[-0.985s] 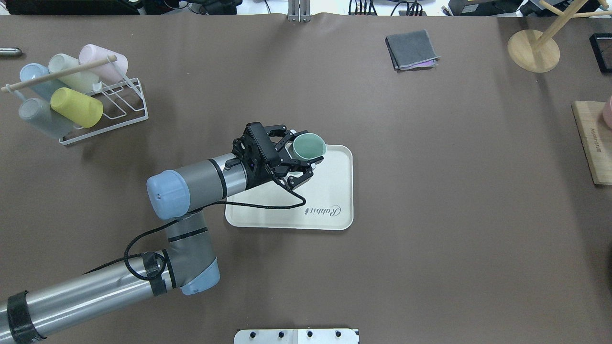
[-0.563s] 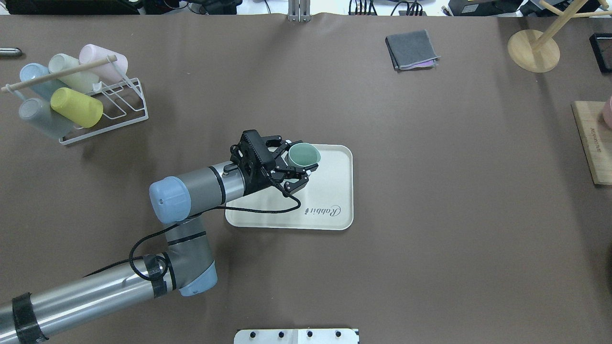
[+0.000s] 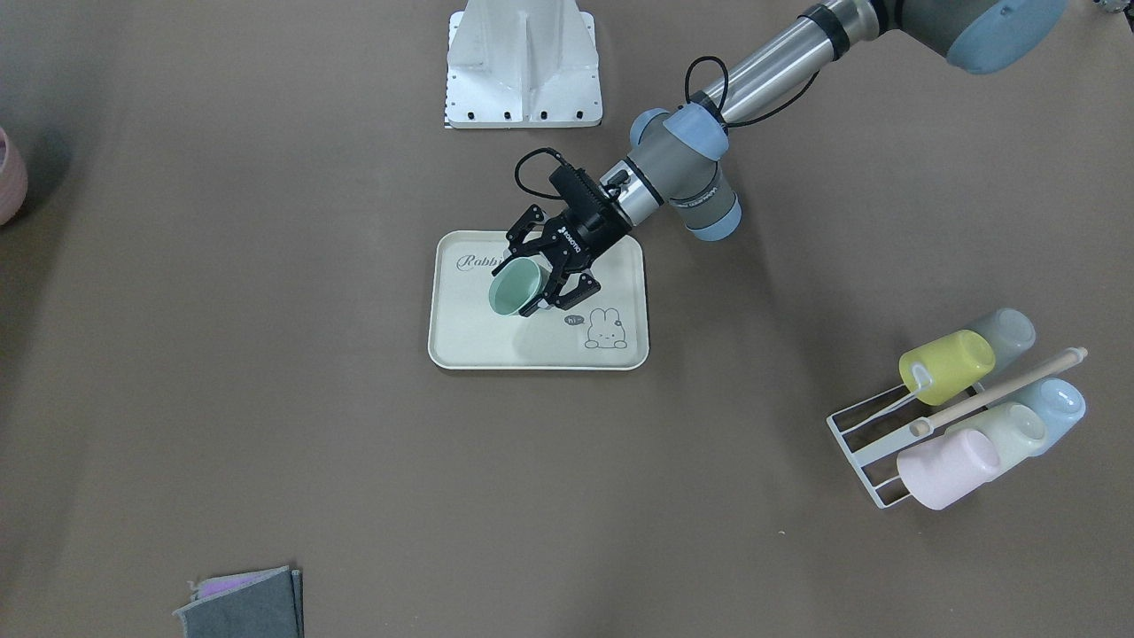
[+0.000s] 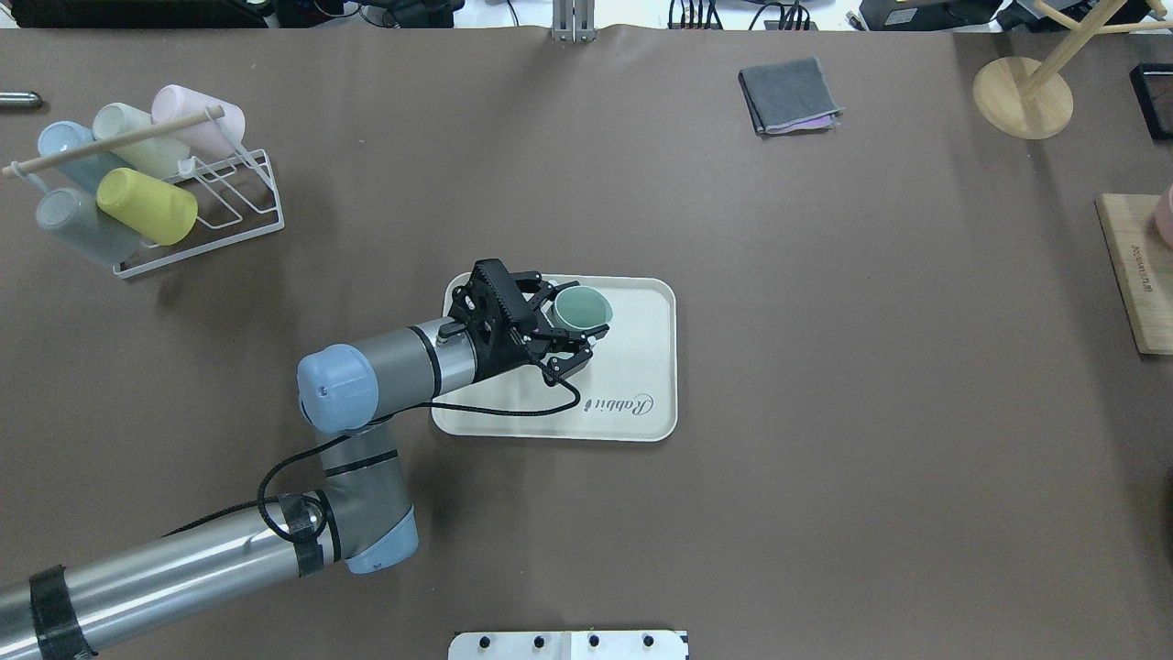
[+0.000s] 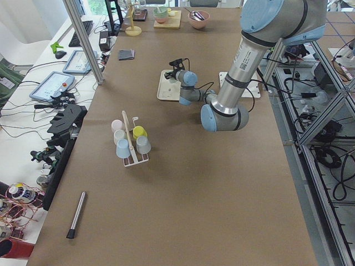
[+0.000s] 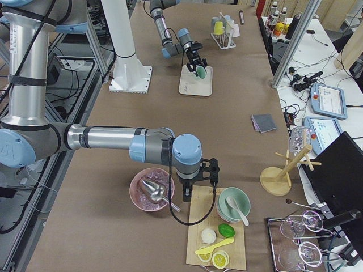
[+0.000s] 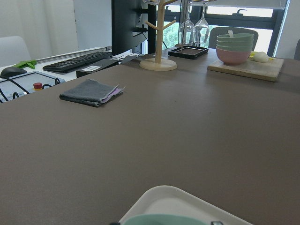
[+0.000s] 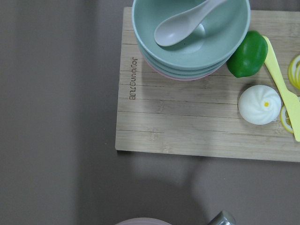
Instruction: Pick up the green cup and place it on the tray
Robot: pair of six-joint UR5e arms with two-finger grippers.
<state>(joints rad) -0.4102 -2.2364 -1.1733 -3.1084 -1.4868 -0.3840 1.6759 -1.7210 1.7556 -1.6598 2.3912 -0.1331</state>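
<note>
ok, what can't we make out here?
Whether green cup sits on tray or above it: left gripper fingers cover its base, overhead and front-facing views.
Most of green cup, left wrist view: cut by bottom edge.

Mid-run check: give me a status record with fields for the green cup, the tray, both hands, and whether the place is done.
green cup: tilted, over the tray's far-left part, gripped
tray: flat on the table
left hand: shut on the green cup
right hand: by the board, far from the tray; open or shut cannot be told
placed: not yet released; contact between cup and tray unclear
</note>
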